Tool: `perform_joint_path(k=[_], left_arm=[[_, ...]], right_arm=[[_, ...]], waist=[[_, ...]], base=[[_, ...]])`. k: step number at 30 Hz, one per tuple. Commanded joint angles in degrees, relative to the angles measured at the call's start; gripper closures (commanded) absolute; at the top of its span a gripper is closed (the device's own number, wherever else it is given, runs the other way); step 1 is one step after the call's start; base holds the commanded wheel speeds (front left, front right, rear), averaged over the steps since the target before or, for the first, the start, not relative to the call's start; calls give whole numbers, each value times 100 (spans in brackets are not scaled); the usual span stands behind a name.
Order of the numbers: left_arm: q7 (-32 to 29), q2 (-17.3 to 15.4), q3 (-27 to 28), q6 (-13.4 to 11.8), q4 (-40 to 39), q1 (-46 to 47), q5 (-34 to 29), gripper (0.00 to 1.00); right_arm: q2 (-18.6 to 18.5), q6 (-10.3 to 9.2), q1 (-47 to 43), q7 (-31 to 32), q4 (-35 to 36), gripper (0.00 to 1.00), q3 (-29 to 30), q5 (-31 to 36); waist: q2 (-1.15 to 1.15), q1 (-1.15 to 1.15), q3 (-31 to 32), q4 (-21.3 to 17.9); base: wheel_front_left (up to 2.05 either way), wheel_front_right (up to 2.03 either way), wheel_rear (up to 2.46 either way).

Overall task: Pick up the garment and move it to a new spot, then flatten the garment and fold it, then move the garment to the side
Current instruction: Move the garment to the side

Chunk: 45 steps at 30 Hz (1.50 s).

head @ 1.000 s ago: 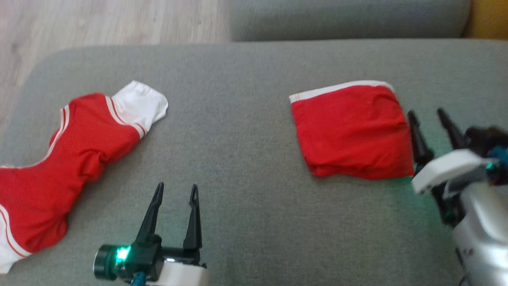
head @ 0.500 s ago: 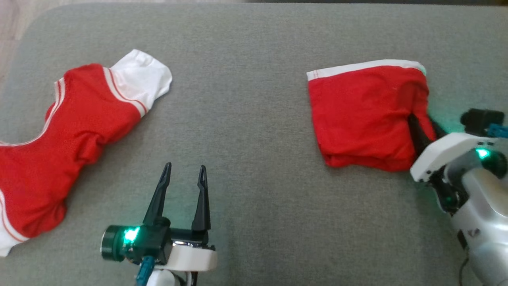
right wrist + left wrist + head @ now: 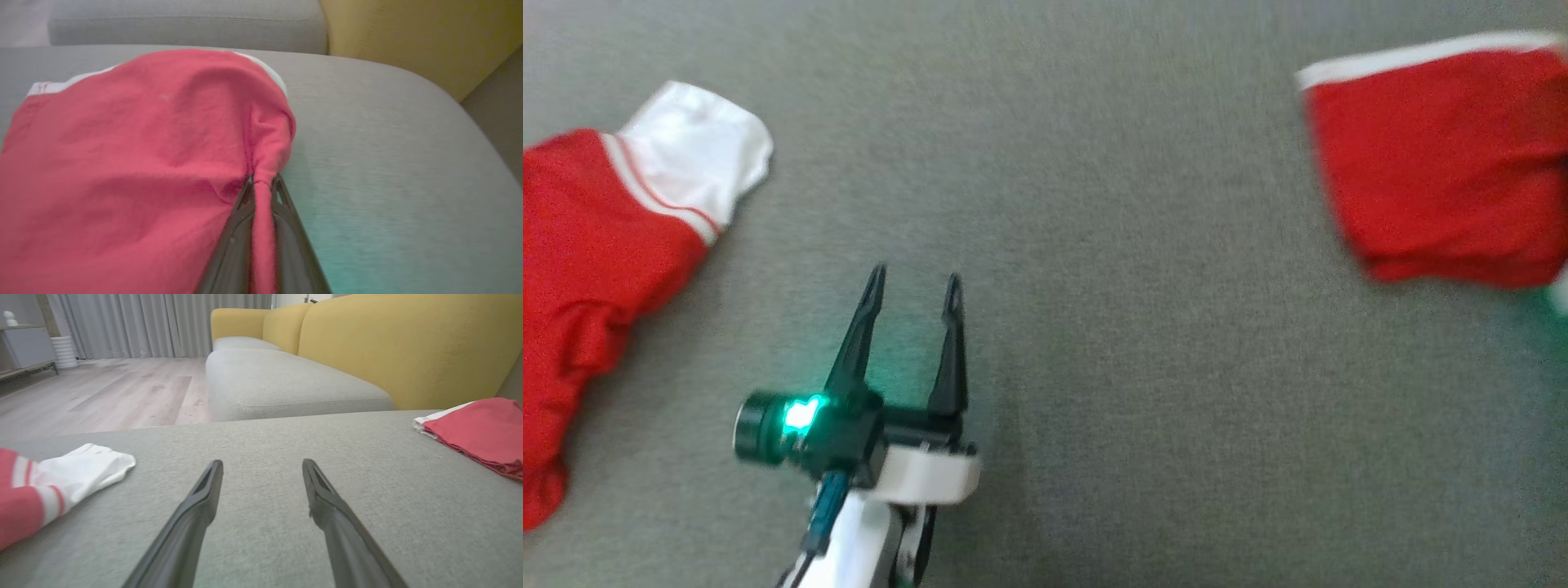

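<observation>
Folded red garment [image 3: 122,163] lies on the grey sofa cushion [image 3: 1094,343], far right in the head view, its near edge bunched up and pinched between the closed jaws of the right gripper [image 3: 262,179]. The left gripper [image 3: 915,276], jaws spread, points over bare cushion, with a second red-and-white garment [image 3: 596,245] off to its left.

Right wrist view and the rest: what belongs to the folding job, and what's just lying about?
In the job: folded red garment; right gripper, shut on its edge; grey cushion under it.
Lying about: unfolded red-and-white garment; left gripper, open and empty; yellow sofa back; wooden floor.
</observation>
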<state>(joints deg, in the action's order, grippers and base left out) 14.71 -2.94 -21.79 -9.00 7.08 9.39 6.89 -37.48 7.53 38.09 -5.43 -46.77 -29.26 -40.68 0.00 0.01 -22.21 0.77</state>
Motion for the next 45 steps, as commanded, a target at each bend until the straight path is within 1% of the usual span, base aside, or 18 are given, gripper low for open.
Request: perform_joint_path(k=[1,6,10,11,14,16,17,18,21,24,26,29,33,36,37,41,43,45], left_arm=[[29,6,100,4,-202,241,-55,0],[29,6,-104,-59,-321,724,62,0],[29,6,-348,-99,-450,974,120,0],[29,6,-400,-118,-475,1016,132,0],[29,6,-479,-158,-509,1071,175,0],[29,6,-539,-181,-521,1114,218,0],[29,6,-564,-190,-516,1130,238,0],[29,6,-587,-192,-503,1144,258,0],[29,6,-615,-214,-464,1145,294,0],[29,6,-594,-243,-423,1043,311,0],[29,6,-557,-254,-391,926,313,0],[29,6,-446,-249,-320,664,350,0],[29,6,-229,-197,-128,250,389,0],[29,6,-29,-142,6,-52,419,0],[29,6,136,-106,123,-272,437,0],[29,6,452,14,373,-685,389,0],[29,6,597,95,466,-884,357,0],[29,6,734,187,534,-1005,310,0]], right_arm=[[-422,-4,32,12,57,100,-7,52],[-1384,-4,210,83,-151,100,311,32],[-2068,-4,275,-158,-491,100,632,210],[-2202,-4,308,-259,-584,100,709,295],[-2287,-4,309,-274,-649,100,784,298],[-2457,-4,377,-507,-755,83,856,587],[-2499,-4,428,-585,-849,58,906,756],[-2501,-4,509,-674,-953,0,1003,913],[-2406,-4,692,-862,-1208,0,1244,1532],[-2138,-4,845,-937,-1294,0,1549,2217],[-1780,-4,885,-950,-1194,0,1854,2569],[-958,-4,629,-954,-768,0,2263,2917],[264,-4,-161,-955,66,0,2547,2974],[1072,-4,-824,-955,558,0,2512,2845],[1546,-4,-1250,-956,874,0,2362,2731],[2313,-4,-2135,-956,1579,0,1974,2596],[2588,-4,-2574,-956,1930,0,1782,2561],[2803,-4,-2937,-956,2251,0,1753,2617]], waist=[[0,-1,-473,-208],[0,-1,-1092,-178],[0,-1,-1419,-62],[0,-1,-1474,-31],[0,-1,-1543,23],[0,-1,-1581,87],[0,-1,-1583,116],[0,-1,-1570,148],[0,-1,-1439,238],[0,-1,-1168,298],[0,-1,-916,320],[0,-1,-433,319],[0,-1,313,329],[0,-1,863,354],[0,-1,1233,369],[0,-1,1966,411],[0,-1,2229,417],[0,-1,2399,419]], base=[[0,0,0],[0,0,0],[0,0,0],[0,0,0],[0,0,0],[0,0,0],[0,0,0],[0,0,0],[0,0,0],[0,0,0],[0,0,0],[0,0,0],[0,0,0],[0,0,0],[0,0,0],[0,0,0],[0,0,0],[0,0,0]])
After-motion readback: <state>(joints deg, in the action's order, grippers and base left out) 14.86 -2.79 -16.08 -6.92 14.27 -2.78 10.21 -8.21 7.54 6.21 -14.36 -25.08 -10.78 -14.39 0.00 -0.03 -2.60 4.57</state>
